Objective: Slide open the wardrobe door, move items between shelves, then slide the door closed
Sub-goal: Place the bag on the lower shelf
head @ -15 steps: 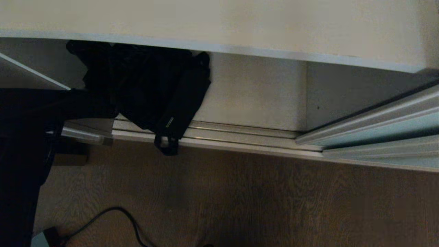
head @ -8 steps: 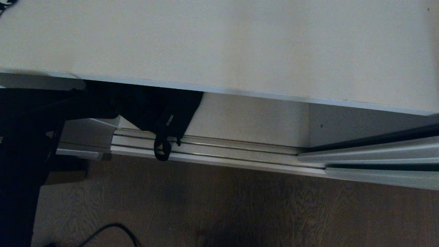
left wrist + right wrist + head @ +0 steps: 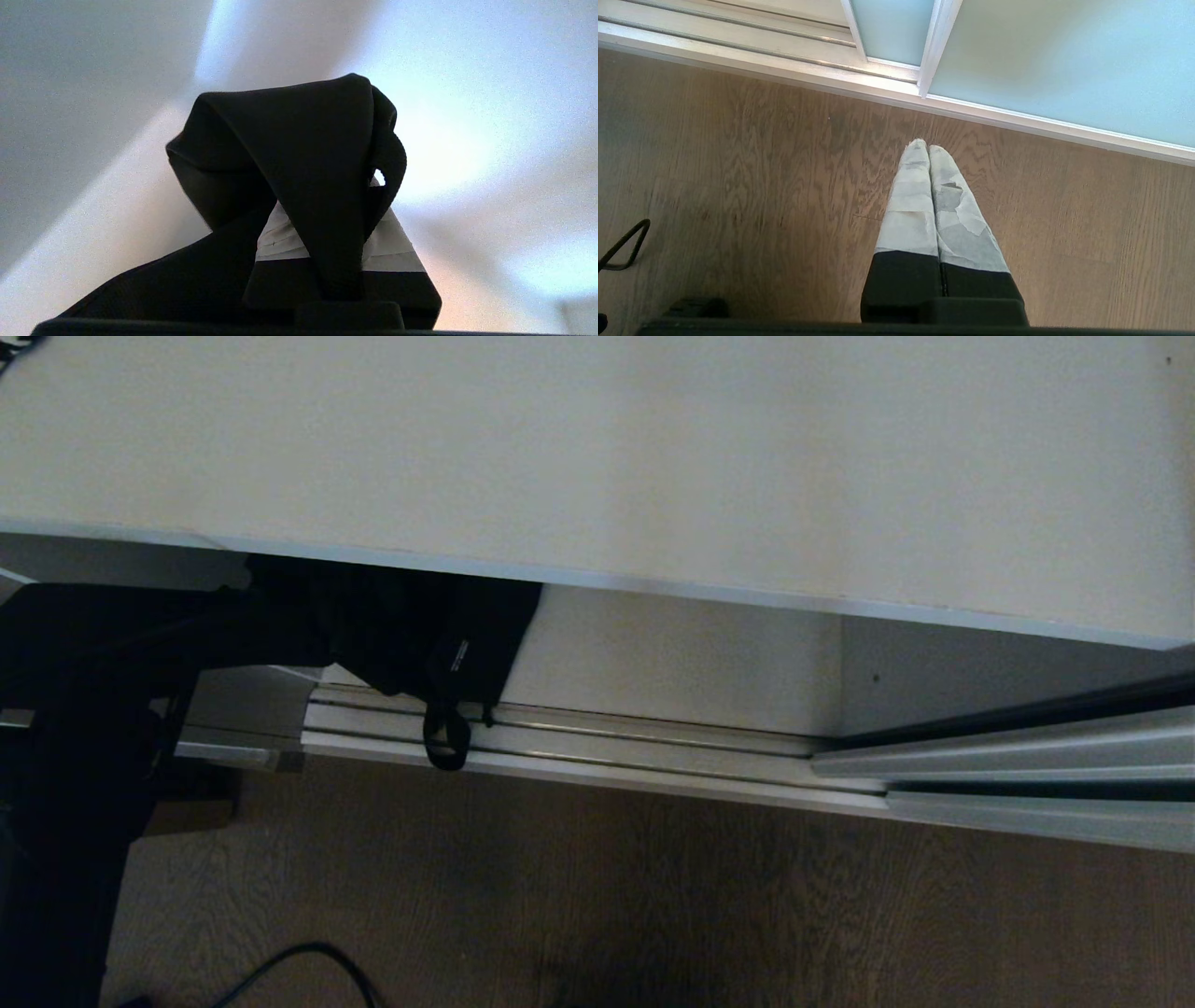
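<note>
Far left in the head view, left arm point(image 3: 84, 728) dark and bulky, reaching in under the front edge of the upper shelf point(image 3: 597, 457). Left gripper point(image 3: 327, 219) in the left wrist view clamped on a strap of the black bag point(image 3: 303, 186) — fabric folded over the pale taped fingers point(image 3: 280, 242) and hiding their tips. Just right of the arm in the head view, black bag point(image 3: 411, 625) slumped beneath the upper shelf, its top hidden by the board, a tiny white label point(image 3: 457, 655) showing on the front. Small loop point(image 3: 445, 739) hanging down across the metal floor track point(image 3: 607, 761), the rest of the bag resting on the pale lower shelf point(image 3: 672, 663) behind the track. Below, brown wood-grain floor point(image 3: 653, 896) with a black cable point(image 3: 299, 961) curling at the near left. Far right, sliding wardrobe door point(image 3: 1036, 775) pushed aside — only its bottom frame seen, sitting in the track, well apart from the bag. Right gripper point(image 3: 927, 148) in the right wrist view hanging over bare floor near the door's mint glass point(image 3: 1055, 60), fingers pressed together, holding nothing.
</note>
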Robot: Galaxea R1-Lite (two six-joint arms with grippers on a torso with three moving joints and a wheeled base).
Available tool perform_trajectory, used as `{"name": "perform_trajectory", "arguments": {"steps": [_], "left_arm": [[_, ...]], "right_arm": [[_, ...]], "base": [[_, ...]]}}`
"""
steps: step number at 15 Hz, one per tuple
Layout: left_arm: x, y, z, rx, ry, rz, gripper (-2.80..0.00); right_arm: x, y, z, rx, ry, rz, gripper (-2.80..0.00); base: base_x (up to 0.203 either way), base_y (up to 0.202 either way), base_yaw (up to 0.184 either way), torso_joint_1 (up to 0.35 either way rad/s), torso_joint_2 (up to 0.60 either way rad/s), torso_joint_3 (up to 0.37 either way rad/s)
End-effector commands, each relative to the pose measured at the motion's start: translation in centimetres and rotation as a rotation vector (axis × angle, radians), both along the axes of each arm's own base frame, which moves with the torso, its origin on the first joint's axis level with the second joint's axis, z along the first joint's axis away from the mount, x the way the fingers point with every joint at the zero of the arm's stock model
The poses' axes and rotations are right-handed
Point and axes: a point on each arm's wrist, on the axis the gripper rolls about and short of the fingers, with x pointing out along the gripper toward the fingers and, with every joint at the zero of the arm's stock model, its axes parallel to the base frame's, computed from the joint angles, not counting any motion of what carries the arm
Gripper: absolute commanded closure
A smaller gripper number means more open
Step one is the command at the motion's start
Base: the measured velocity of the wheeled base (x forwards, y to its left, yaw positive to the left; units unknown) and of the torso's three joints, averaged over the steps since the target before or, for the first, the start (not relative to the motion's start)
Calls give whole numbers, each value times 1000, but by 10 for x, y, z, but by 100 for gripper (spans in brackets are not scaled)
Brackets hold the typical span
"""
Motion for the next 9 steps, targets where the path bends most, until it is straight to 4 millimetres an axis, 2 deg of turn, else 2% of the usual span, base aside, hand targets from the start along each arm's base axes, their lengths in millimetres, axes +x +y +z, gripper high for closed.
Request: {"name": "perform_trajectory", "arguments": {"steps": [1,3,6,9], "left_arm": [[-4,4,3,-22,-79,20,0],[-8,17,8,-34,-147,51,0],[-5,28,3,-30,-141,68,0],[11,30,-22,-34,-89,75,0]], "right_arm": [[0,0,-1,0,-2,1,0],[0,0,-1,0,-2,1,0],[0,0,-1,0,-2,1,0],[0,0,-1,0,-2,1,0]], "base": [[0,0,0,0,0,0],[0,0,0,0,0,0],[0,0,0,0,0,0],[0,0,0,0,0,0]]}}
